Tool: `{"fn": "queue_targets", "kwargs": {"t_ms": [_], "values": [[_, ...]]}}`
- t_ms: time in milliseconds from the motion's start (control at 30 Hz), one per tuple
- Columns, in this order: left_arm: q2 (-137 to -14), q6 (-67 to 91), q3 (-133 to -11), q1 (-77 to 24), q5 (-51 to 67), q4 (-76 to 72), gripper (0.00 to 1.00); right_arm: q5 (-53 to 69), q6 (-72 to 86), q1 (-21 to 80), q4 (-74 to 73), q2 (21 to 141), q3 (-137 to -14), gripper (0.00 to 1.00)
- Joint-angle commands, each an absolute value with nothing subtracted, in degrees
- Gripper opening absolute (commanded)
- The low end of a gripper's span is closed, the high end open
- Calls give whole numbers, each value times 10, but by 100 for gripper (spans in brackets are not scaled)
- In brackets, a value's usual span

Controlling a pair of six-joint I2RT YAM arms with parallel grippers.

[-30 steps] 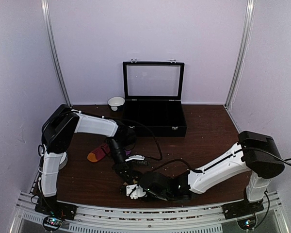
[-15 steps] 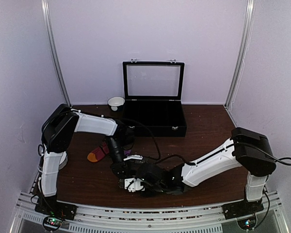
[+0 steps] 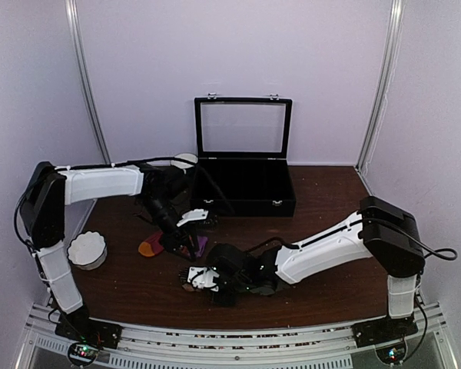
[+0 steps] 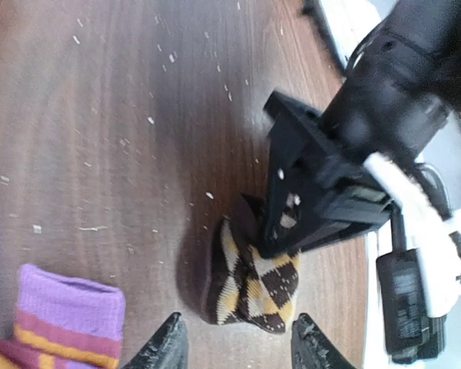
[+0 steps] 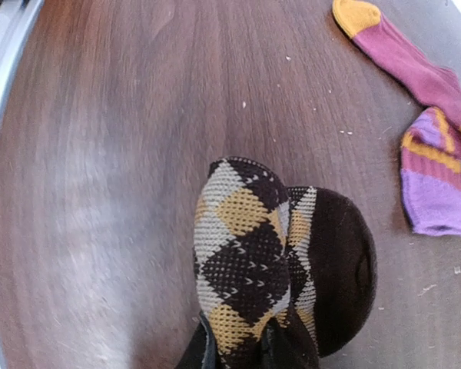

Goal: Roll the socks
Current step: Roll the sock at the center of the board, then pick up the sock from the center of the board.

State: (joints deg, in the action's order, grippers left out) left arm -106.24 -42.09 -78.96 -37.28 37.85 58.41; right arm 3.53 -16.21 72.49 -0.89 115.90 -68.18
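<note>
The dark brown argyle socks point(image 5: 246, 269) lie on the table point(image 3: 323, 215) as a folded bundle. My right gripper point(image 5: 238, 350) is shut on the bundle's near end, and the left wrist view shows it pinching the argyle socks point(image 4: 253, 286) from the far side. My left gripper point(image 4: 238, 350) stands open just short of the bundle, touching nothing. The magenta-red socks point(image 5: 411, 61), with an orange toe and a purple striped cuff point(image 5: 438, 192), lie flat beside it. In the top view the left gripper point(image 3: 183, 246) hovers over the magenta-red socks point(image 3: 152, 244), a little behind the right gripper point(image 3: 192, 278).
A black case point(image 3: 244, 188) with its glass lid up stands at the back centre. A small white bowl point(image 3: 184, 161) sits left of it. A larger white bowl point(image 3: 87, 249) is at the left edge. The metal rail point(image 3: 238, 338) runs along the front.
My left gripper opened, let go of the argyle bundle and drew back toward the magenta-red socks. My right gripper closed on the bundle.
</note>
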Motion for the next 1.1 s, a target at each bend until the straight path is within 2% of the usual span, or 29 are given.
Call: {"fn": "queue_targets", "kwargs": {"t_ms": [0, 233, 400, 567, 700, 1067], "values": [[-974, -432, -714, -346, 393, 512, 48, 171, -52, 717, -168, 1217, -681, 0], [-831, -457, -622, -343, 378, 455, 47, 265, 119, 675, -175, 1240, -696, 0], [-801, -503, -562, -397, 341, 457, 47, 366, 261, 656, -51, 1219, -659, 0], [-791, -494, -505, -496, 229, 406, 47, 417, 375, 639, 89, 1202, -624, 0], [-784, -490, -486, -528, 153, 338, 48, 434, 427, 638, 162, 1190, -620, 0], [-800, -515, -512, -552, 124, 376, 49, 449, 554, 633, 305, 1177, -626, 0]]}}
